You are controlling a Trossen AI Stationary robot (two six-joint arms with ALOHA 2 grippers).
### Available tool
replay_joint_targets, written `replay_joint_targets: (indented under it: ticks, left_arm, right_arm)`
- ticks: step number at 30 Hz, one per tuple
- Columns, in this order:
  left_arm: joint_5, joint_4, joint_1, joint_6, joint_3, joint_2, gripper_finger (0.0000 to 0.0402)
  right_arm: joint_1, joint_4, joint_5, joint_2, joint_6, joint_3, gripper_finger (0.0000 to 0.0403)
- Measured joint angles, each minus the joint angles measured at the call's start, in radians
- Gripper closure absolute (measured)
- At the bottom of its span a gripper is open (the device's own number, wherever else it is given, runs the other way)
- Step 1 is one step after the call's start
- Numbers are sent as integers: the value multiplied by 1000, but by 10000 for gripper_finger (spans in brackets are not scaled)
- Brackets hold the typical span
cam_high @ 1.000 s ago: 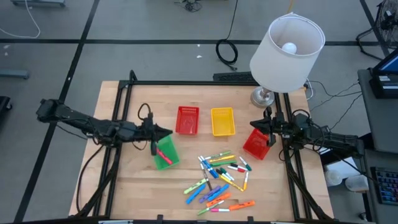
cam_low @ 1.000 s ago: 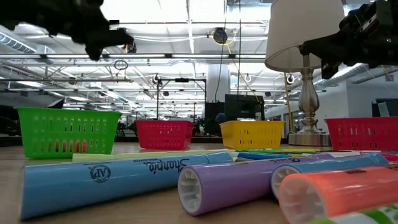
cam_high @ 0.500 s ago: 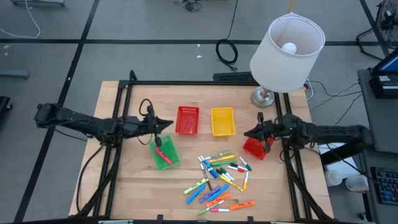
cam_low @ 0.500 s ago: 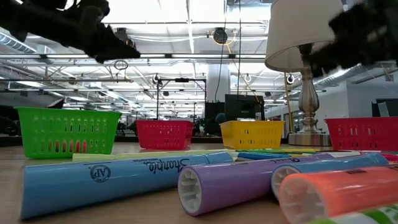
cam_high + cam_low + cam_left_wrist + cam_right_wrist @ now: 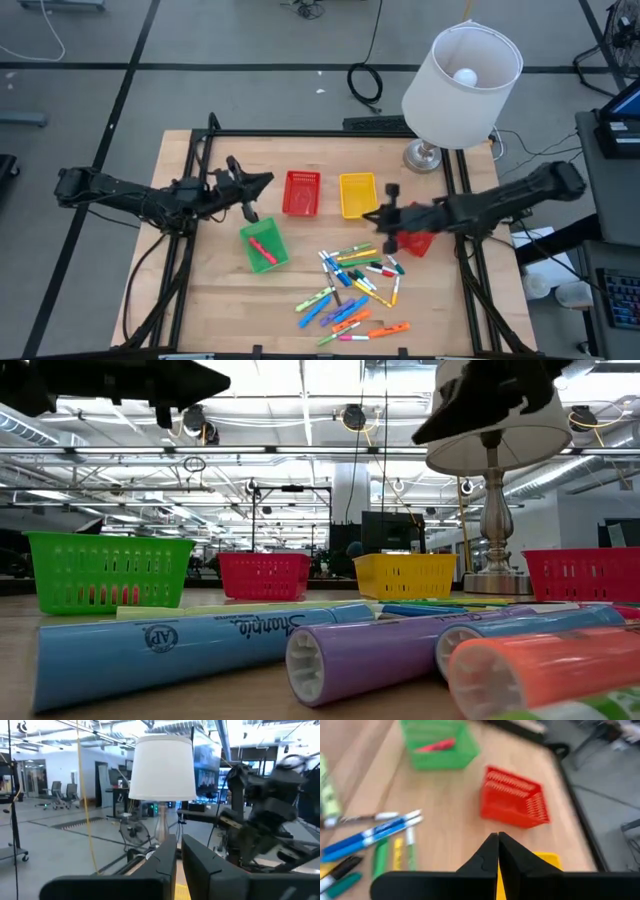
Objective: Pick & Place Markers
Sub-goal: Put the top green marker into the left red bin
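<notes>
Several markers [image 5: 352,283] in many colours lie loose on the wooden table [image 5: 200,300] toward its near edge; a blue one [image 5: 190,645] and a purple one [image 5: 370,655] lie closest in the low view. One red marker [image 5: 262,247] lies in the green basket [image 5: 268,260]. My left gripper [image 5: 266,180] hangs above the table, just left of the far red basket [image 5: 301,193], pointing right, with a narrow gap between its fingertips [image 5: 178,845] and nothing in it. My right gripper [image 5: 372,217] is shut and empty [image 5: 497,837], in the air between the yellow basket [image 5: 358,195] and the marker pile.
A second red basket [image 5: 418,243] stands at the table's right edge, partly under my right arm. A table lamp [image 5: 460,80] stands at the far right corner. Black frame rails [image 5: 190,200] run along the left and right sides. Bare wood lies at the near left.
My left gripper has risen from over the green basket, gone toward the far edge and tipped up until about level. My right gripper has swung from the right-hand red basket toward the table's left, turning as it went. The markers have kept still.
</notes>
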Motion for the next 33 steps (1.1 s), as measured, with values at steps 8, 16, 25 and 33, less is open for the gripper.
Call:
replay_joint_targets:
  ticks: [8,16,25,33]
  left_arm:
    - [16,-140,-28,-53,0,0,364]
    - [27,-139,-28,-46,0,0,364]
    - [19,-64,-28,-3,0,-5,364]
    - [19,-61,-26,30,0,-5,364]
  right_arm:
    - [-6,-340,-111,393,40,309,403]
    - [-17,-390,-236,572,-35,441,403]
    - [-31,-329,-313,620,-13,441,361]
    - [-30,-286,-314,619,0,415,264]
